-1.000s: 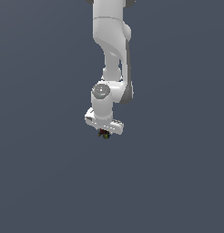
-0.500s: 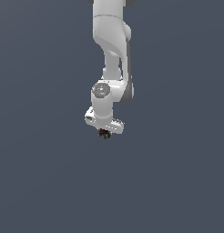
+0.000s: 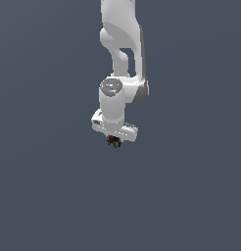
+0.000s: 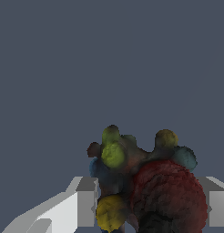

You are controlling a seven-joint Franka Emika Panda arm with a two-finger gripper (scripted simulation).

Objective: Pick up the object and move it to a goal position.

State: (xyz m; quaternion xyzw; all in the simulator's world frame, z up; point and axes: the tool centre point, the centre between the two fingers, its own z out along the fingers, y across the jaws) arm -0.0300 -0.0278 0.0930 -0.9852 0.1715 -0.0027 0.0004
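Note:
The object (image 3: 113, 142) is a tiny lumpy cluster of red, yellow, green and dark blobs, hanging just under the white arm's hand in the exterior view. In the wrist view the object (image 4: 145, 186) fills the space between the two white fingers (image 4: 84, 202), with a big dark red lump and yellow-green knobs. My gripper (image 3: 113, 140) is shut on it, one finger pressed on each side. The fingertips are hidden behind the cluster in the exterior view.
Only a plain dark grey-blue background shows around the white arm (image 3: 120, 59) in both views. No goal marker or other thing shows.
The arm and the held object have shifted slightly up and a little toward the exterior view's right; the grip is unchanged.

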